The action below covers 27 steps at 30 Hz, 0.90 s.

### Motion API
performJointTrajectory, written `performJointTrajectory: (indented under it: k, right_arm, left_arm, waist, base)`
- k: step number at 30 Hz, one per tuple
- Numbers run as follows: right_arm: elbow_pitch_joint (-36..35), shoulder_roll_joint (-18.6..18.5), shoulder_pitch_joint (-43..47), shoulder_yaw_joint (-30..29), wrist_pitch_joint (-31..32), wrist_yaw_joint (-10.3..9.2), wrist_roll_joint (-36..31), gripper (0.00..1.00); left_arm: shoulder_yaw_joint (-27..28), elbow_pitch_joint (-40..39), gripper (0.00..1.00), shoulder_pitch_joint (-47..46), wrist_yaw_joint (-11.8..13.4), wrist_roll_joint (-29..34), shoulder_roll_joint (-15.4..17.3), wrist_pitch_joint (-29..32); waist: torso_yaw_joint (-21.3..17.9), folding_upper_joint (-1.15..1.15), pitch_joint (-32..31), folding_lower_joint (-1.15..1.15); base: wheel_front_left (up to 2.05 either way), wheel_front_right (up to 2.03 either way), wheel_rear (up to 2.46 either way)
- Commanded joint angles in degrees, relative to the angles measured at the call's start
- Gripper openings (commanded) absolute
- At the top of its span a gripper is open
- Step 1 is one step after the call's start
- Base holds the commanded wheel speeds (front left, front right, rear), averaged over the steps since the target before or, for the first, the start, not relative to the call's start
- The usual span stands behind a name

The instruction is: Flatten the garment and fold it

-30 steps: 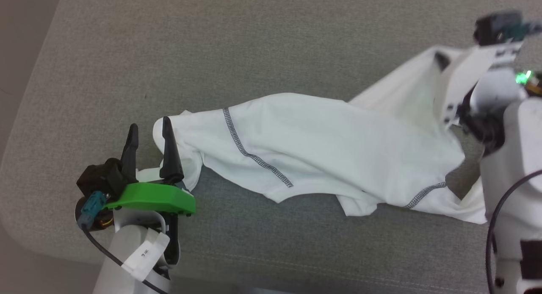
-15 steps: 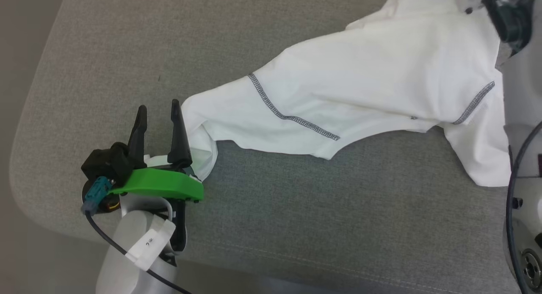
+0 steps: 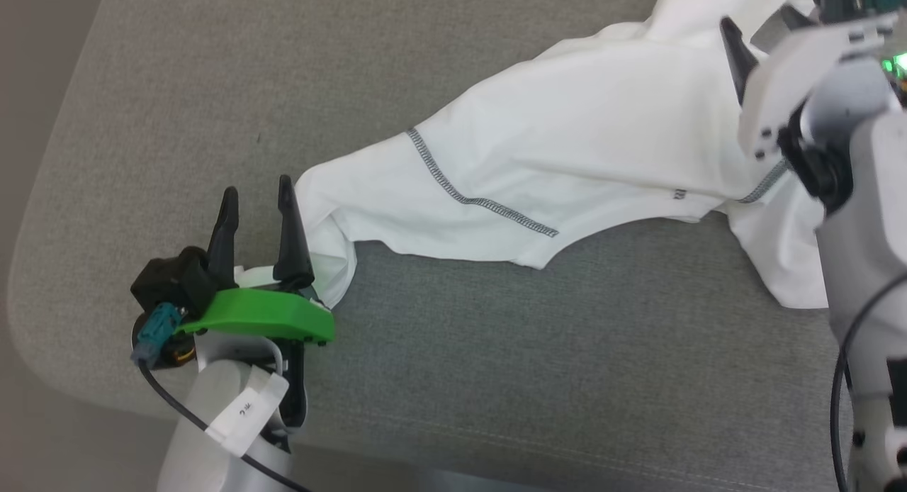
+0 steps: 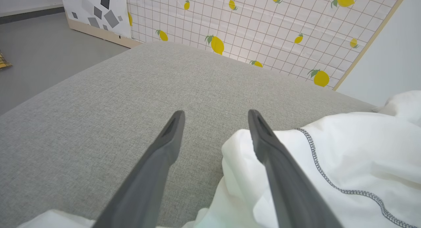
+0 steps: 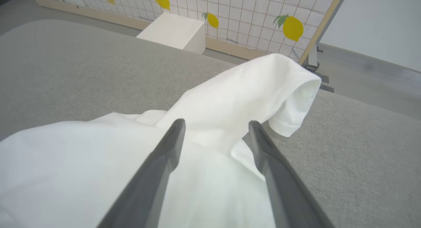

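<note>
The garment [image 3: 581, 144], a large white long-sleeved shirt of thin fabric, lies crumpled on the table [image 3: 177, 88], a wide surface covered in grey woven cloth with a rounded corner. It stretches as a long band from the lower left towards the upper right of the head view. A dark grey zigzag-stitched seam line [image 3: 475, 198] runs across its left part, and a second short seam shows close to the right arm.

The left gripper [image 3: 256, 186], with two long dark fingers and a green plastic part behind them, stands at the left end of the shirt. Its jaws are spread wide and grasp nothing: in the left wrist view bare grey cloth shows between the two fingers. The right finger [image 4: 266, 149] is above the bunched end of the shirt.

The right gripper [image 5: 216, 122] is over the right part of the shirt. Its jaws are also released, with the fingers well apart and white fabric lying below and between them. Just beyond them a sleeve [image 5: 283, 90] rises in a fold, with its open cuff turned to the right.

Behind the table stand a panel with a grid and yellow lemons [image 4: 263, 24] and a white box [image 5: 174, 31] on the floor.
</note>
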Motion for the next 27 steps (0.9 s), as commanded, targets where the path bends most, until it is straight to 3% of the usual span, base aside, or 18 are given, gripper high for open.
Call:
performJointTrajectory:
  k: [1,5,9,14,20,27]
  right_arm:
    - [-2.75,-0.56,3.79,-0.63,-1.21,-0.09,0.3,1.0]
    - [-12.73,0.67,14.63,-5.58,-2.1,-0.09,-0.12,1.0]
    - [-23.72,4.59,25.88,-12.77,-1.32,-0.09,-1.06,1.0]
    - [-32.47,7.28,36.93,-18.14,-0.48,-0.09,0.01,1.0]
    - [-30.72,7.5,43.5,-18.45,1.11,-0.09,6.64,1.0]
    - [-25.75,7.51,41.2,-16.27,1.64,-0.09,9.64,1.0]
  left_arm:
    - [0.57,0.29,1.0,1.06,0.01,0.3,-0.12,-0.27]
    - [1.38,0.9,1.0,3.02,-0.35,1.2,-0.12,-0.27]
    - [1.75,1.47,1.0,4.48,-0.82,1.89,-0.12,-0.27]
    - [1.83,1.86,1.0,5.71,-1.27,2.51,-0.11,-0.27]
    - [1.25,2.01,1.0,6.26,-1.54,2.63,-0.11,-0.27]
    - [0.59,1.94,1.0,5.27,-1.59,2.36,-0.12,-0.27]
  waist:
    - [-2.99,0.0,-3.51,-0.01]
    - [-5.3,0.0,-6.76,-0.01]
    - [-6.92,0.0,-9.13,-0.01]
    - [-8.35,0.0,-10.69,-0.01]
    - [-8.69,0.0,-10.66,-0.01]
    - [-7.06,0.0,-8.75,-0.01]
  base:
    - [0.0,0.0,0.0]
    - [0.0,0.0,0.0]
    - [0.0,0.0,0.0]
    - [0.0,0.0,0.0]
    - [0.0,0.0,0.0]
    - [0.0,0.0,0.0]
